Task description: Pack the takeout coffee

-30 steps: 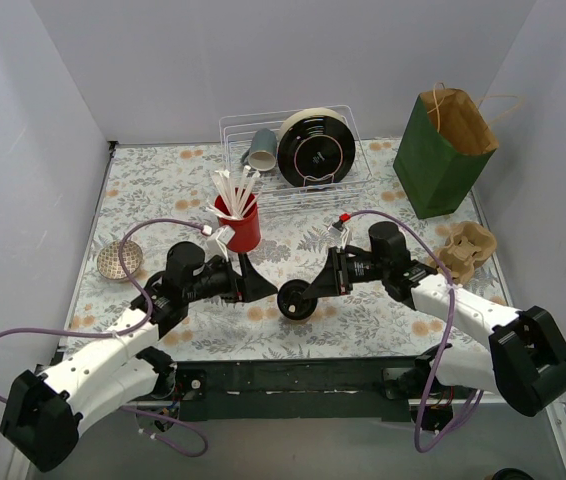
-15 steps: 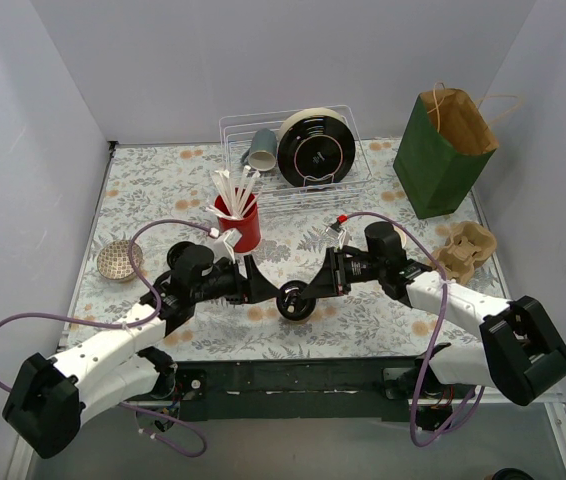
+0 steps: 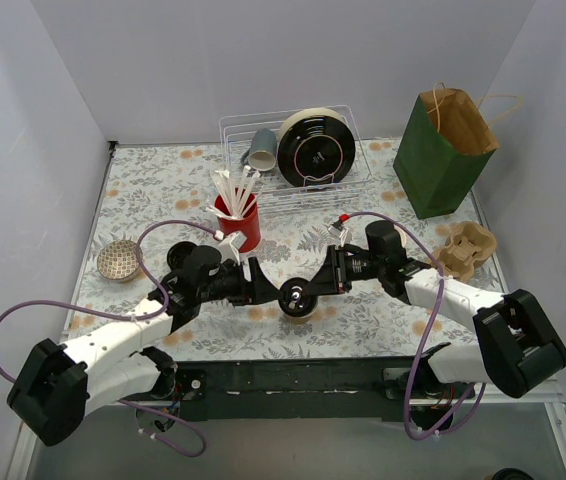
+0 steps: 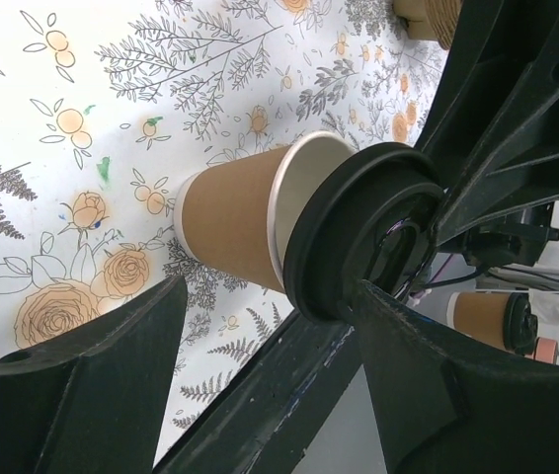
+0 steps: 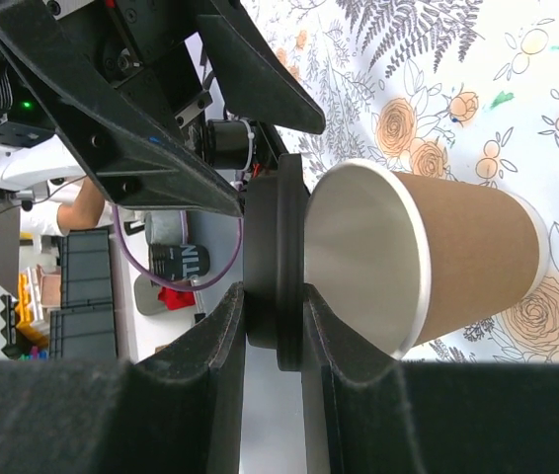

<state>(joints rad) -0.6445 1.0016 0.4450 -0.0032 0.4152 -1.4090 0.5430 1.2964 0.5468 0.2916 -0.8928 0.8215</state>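
A brown paper coffee cup (image 5: 467, 262) stands upright on the flowered table cover, its white inside showing. Just above its rim hangs a black lid (image 5: 278, 267), not seated on it. My right gripper (image 5: 275, 301) is shut on that lid, one finger on each face of its edge. From above, the black lid (image 3: 296, 298) hides most of the cup. My left gripper (image 4: 265, 296) is partly open, its fingers just short of the brown cup (image 4: 230, 227) and clear of its wall. The left gripper (image 3: 261, 280) and right gripper (image 3: 315, 286) face each other.
A green paper bag (image 3: 441, 150) stands open at the back right, a cardboard cup carrier (image 3: 468, 250) in front of it. A red cup of white stirrers (image 3: 240, 225) is just behind the left gripper. Behind that is a wire rack (image 3: 348, 125); at far left is a metal strainer (image 3: 119, 260).
My left arm has moved down a little, and the jaws have narrowed a little. The right gripper and lid have barely shifted.
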